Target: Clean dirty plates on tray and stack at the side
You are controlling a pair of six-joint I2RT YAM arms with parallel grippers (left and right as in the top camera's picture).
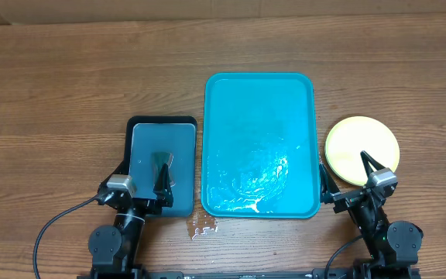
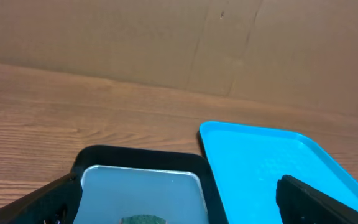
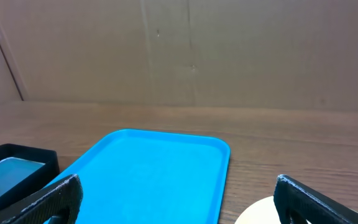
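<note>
The teal-blue tray (image 1: 260, 93) lies in the middle of the table with a wet sheen and no plates on it; it also shows in the left wrist view (image 2: 260, 162) and the right wrist view (image 3: 154, 174). A yellow-green plate (image 1: 361, 143) sits on the table right of the tray; whether others lie stacked under it I cannot tell. Its pale edge shows in the right wrist view (image 3: 257, 214). My right gripper (image 1: 347, 174) is open and empty, over the gap between tray and plate. My left gripper (image 1: 142, 174) is open and empty over the black tray.
A smaller black tray (image 1: 161, 124) with grey-blue inside lies left of the teal tray, holding a dark green sponge (image 1: 161, 160), also seen in the left wrist view (image 2: 143, 219). A small wet patch (image 1: 201, 225) marks the table by the teal tray's front left corner. A cardboard wall stands behind.
</note>
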